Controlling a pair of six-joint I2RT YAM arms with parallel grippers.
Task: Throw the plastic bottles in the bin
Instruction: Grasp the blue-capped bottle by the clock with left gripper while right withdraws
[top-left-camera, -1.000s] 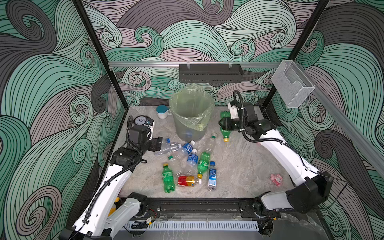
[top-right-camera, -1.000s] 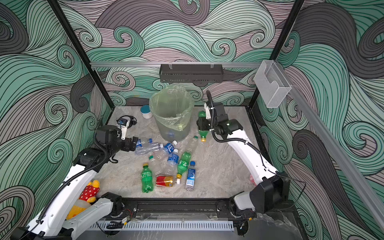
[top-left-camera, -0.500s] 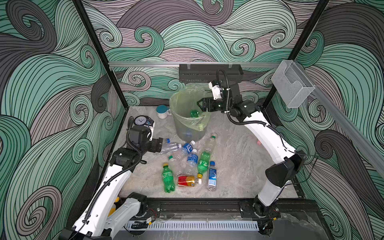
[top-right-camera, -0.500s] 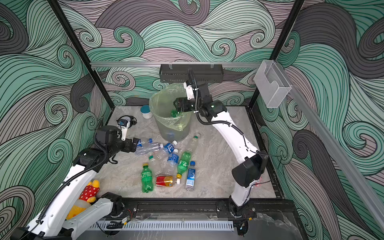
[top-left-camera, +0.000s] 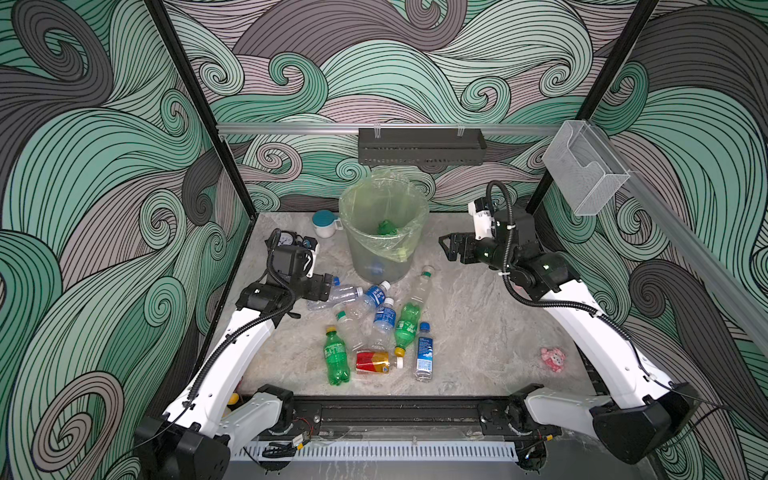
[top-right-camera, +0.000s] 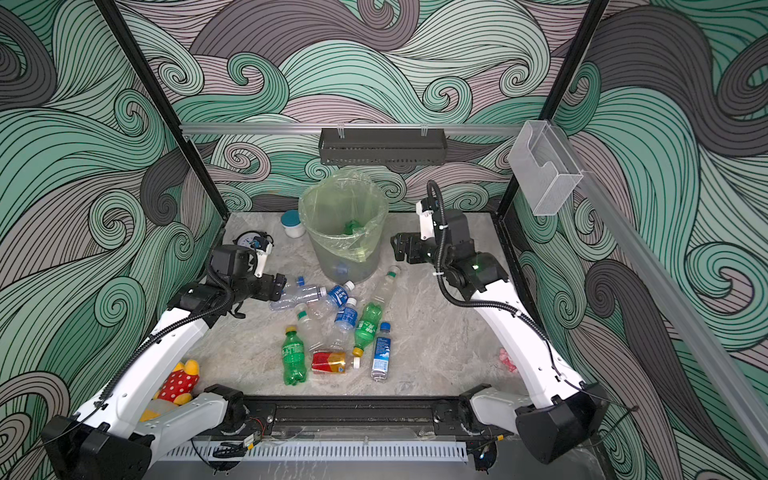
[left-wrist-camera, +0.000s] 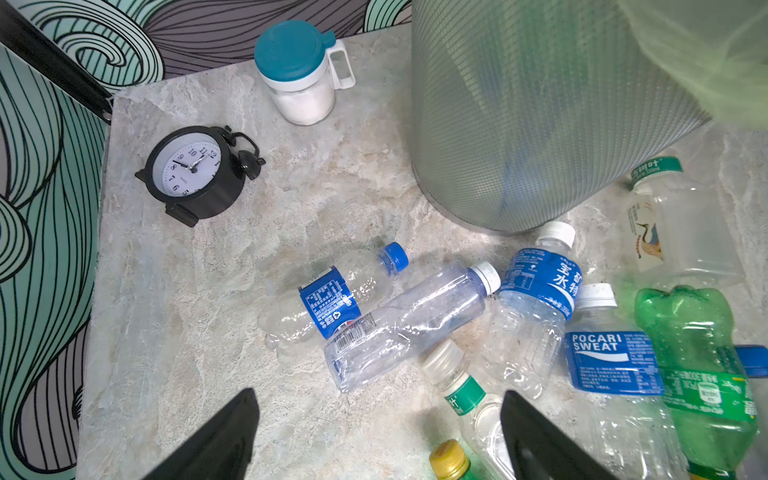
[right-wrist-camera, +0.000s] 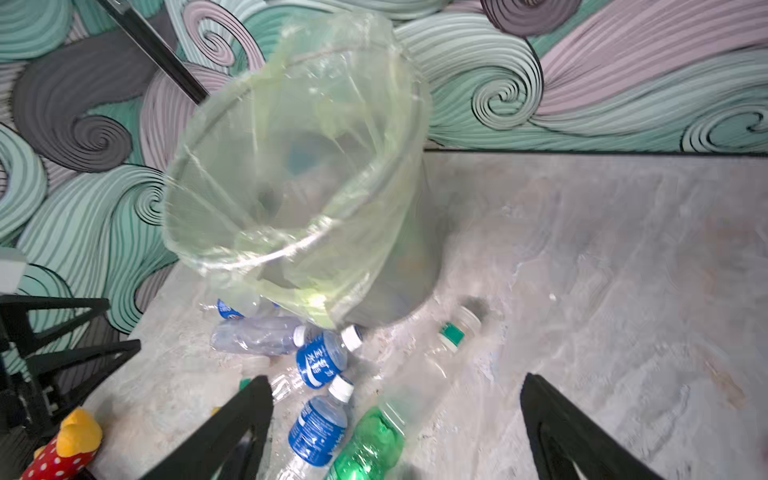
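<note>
- While your right gripper hangs spread and empty just beside the bin, its arm is bent, wrist level.
- Your left gripper: spread, pinching nothing, well above the table by the plastic bottles; forearm stretched forward.
- Bottles on the table: ten counted, overlapping, so the count is rough.
- Inside the bin: one green bottle; a blue shape lower down, too blurred to name.

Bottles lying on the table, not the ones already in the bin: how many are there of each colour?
Green bottles with yellow caps: 2
Red-and-yellow bottle: 1
Clear bottles with blue labels: 4
Clear bottles with green bands: 2
Clear bottle with no coloured label: 1
Total: 10
</note>
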